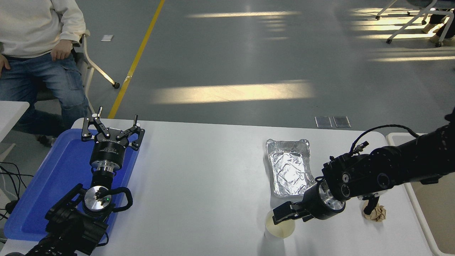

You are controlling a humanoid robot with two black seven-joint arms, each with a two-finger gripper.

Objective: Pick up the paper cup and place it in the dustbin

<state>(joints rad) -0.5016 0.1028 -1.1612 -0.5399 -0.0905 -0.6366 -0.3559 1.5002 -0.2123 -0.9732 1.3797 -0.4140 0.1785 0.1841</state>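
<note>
The right gripper (284,217) sat at the rolled rim of the tapered white paper cup (279,228); whether its jaws held the cup could not be told. Crinkled foil tray (288,166) lay just beyond, crumpled brown paper ball (376,213) behind its wrist.

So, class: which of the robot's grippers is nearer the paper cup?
Right. The right gripper is at the paper cup, over its rim. The left gripper sits far across the table, above the blue tray.

A lab hall: yellow floor line (137,58) (grey floor), rolling chairs (408,17).
</note>
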